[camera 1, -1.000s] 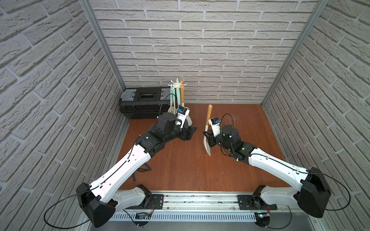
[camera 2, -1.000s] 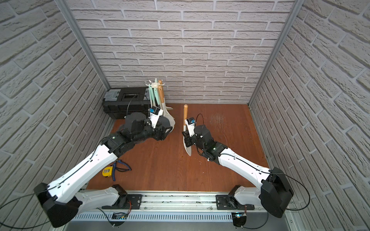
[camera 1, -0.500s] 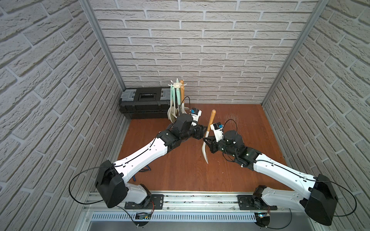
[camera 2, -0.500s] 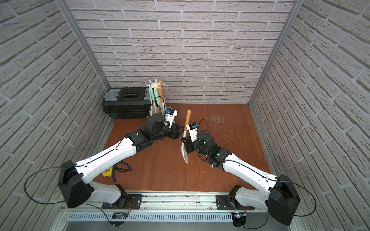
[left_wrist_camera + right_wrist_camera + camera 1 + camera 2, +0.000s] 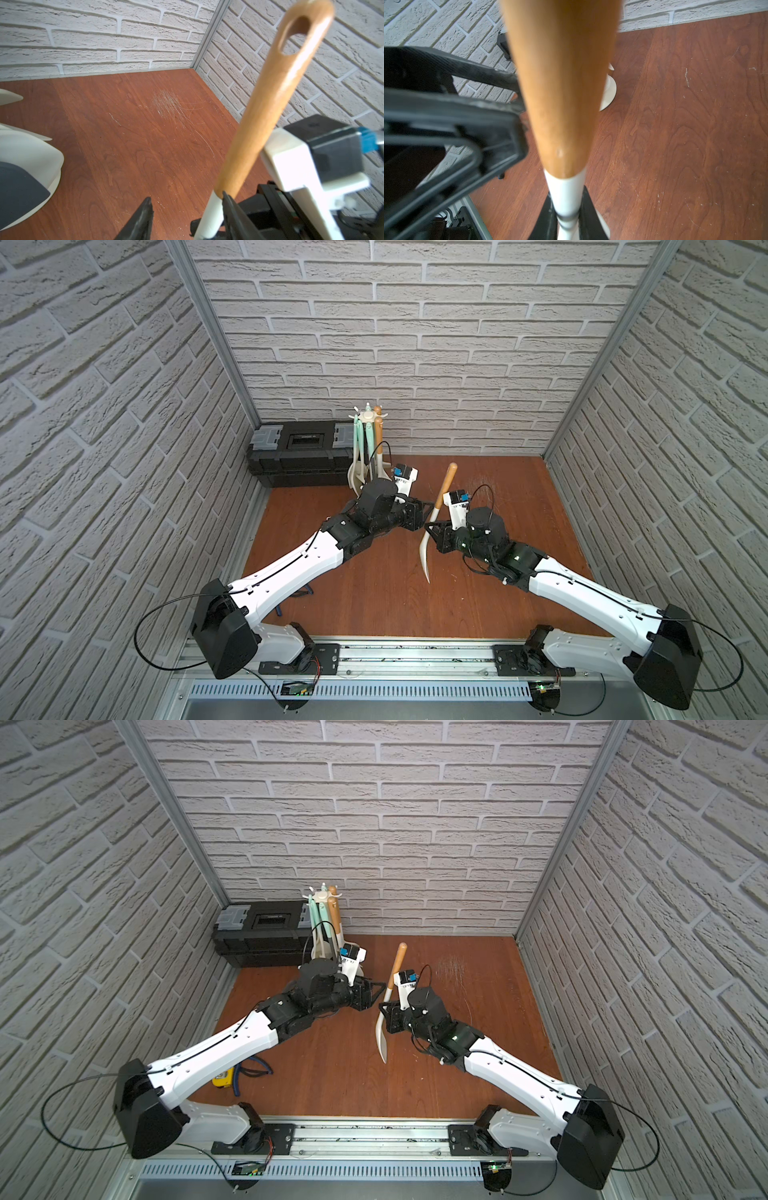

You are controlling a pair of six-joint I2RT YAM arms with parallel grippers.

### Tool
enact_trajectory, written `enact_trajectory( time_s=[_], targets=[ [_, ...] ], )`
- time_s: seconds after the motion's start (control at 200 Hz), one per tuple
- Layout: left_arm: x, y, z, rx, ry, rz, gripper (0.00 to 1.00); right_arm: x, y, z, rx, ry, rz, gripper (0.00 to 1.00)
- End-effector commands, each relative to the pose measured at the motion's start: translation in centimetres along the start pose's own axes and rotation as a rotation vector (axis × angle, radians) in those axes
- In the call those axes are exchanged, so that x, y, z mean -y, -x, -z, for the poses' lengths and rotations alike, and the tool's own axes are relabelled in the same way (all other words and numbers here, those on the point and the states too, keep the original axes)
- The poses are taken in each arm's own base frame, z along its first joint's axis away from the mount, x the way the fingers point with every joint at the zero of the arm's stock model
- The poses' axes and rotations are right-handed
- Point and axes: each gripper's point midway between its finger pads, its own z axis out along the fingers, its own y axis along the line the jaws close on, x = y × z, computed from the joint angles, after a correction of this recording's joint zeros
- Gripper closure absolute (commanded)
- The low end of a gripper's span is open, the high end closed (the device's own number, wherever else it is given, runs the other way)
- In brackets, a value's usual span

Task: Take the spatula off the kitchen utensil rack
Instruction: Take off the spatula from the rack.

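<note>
Worktop (image 5: 374, 605), near front-left corner: yellow tape measure (image 5: 222, 1077) lying under the left arm (image 5: 216, 1052).

Centre of worktop: spatula (image 5: 445, 485) is off the rack, held in the air and tilted. Wooden handle points up toward the back edge, cream blade down toward the front. Right fingers (image 5: 588, 216) pinch its white neck just below the wood. Left fingers (image 5: 143, 218) are spread with the neck between them: it lies against one finger, with a clear gap to the other. Blade tip touching the worktop: cannot tell.

Back-left corner: kitchen utensil rack (image 5: 368, 418) upright, mint- and wood-handled utensils (image 5: 358, 448) hanging from its hooks, well apart from the spatula. Black toolbox (image 5: 303, 452) just beside it, along the back edge.
</note>
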Motion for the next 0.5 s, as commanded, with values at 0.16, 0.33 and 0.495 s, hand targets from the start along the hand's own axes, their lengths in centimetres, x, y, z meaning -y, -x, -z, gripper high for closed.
enact_trajectory(
  time_s=[0.16,0.33,0.495],
  targets=[
    [2.3,0.5,-0.8,0.005,-0.118,0.01,0.45,-4.0,2.3,0.5,0.034,0.166,0.044,0.97],
    [2.4,0.6,-1.9,-0.005,-0.125,0.008,0.59,-4.6,2.3,0.6,0.027,0.192,0.062,0.97],
    [3.0,1.3,-1.3,-0.008,-0.145,-0.027,1.0,-5.0,2.5,1.1,0.022,0.209,0.101,0.94]
  ],
)
